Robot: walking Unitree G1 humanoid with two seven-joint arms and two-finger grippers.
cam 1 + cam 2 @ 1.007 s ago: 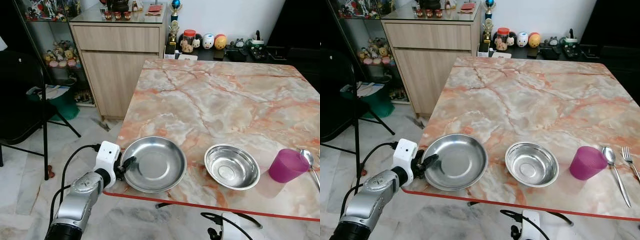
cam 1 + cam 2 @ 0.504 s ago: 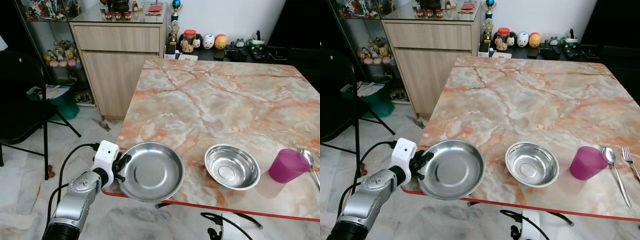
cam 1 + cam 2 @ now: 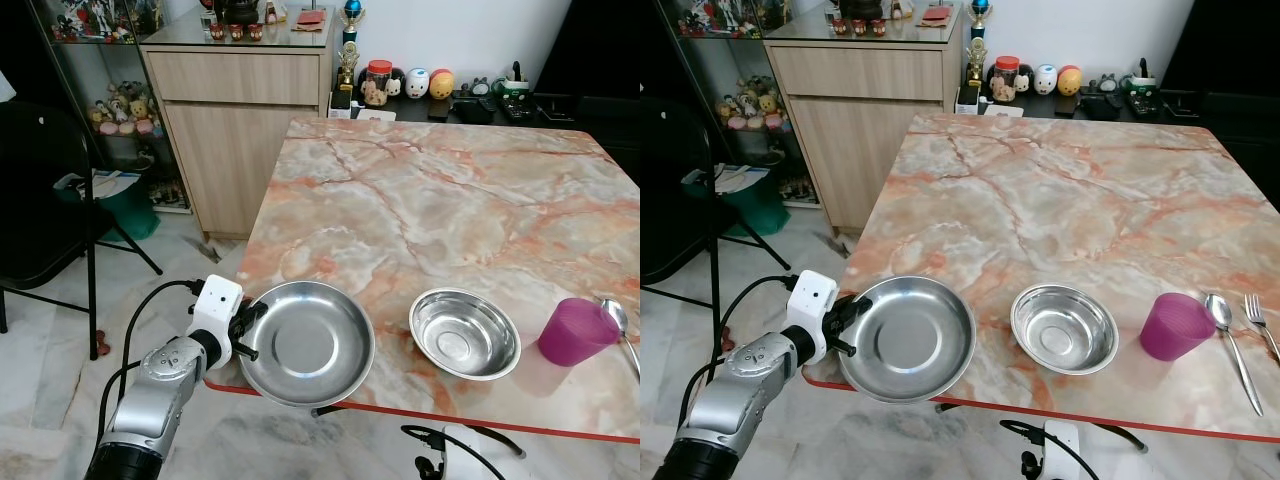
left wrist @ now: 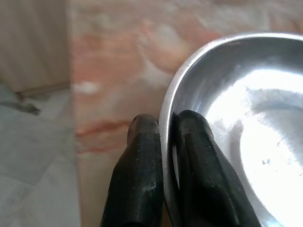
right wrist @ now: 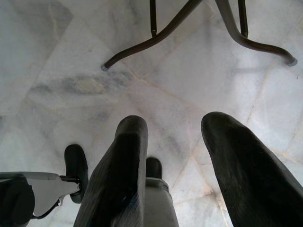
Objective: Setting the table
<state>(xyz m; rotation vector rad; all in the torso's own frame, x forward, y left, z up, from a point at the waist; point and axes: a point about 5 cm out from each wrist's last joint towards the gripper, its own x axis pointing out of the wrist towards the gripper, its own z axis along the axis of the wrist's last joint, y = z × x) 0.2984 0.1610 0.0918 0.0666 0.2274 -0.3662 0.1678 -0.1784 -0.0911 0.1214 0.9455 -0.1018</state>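
The step in hand looks like lifting the wide, shallow stainless-steel plate [image 3: 308, 341]: the left gripper [image 4: 163, 142] pinches its rim, 1 black finger outside and 1 inside the lip, and holds it at the near left corner of the orange-veined marble table [image 3: 440, 200], tilted slightly and overhanging the red-trimmed edge. The next move probably calls for raising the plate further, clear of the table edge, without letting go, since a release here could tip it off the edge. Just to its right sits the smaller, deeper steel bowl [image 3: 464, 333], apart from the plate, then the translucent purple plastic cup [image 3: 1177, 326], the metal spoon [image 3: 1228, 340] and the metal fork [image 3: 1260, 322] near the right edge. The right gripper [image 5: 175, 165] hangs idle below the table with its 2 fingers spread apart, over pale marble floor tiles. Beyond the table stands a light wooden cabinet [image 3: 235, 120], with a row of small figurines and jars [image 3: 410, 82] along a dark shelf, and a black folding chair [image 3: 50, 200] at the left.
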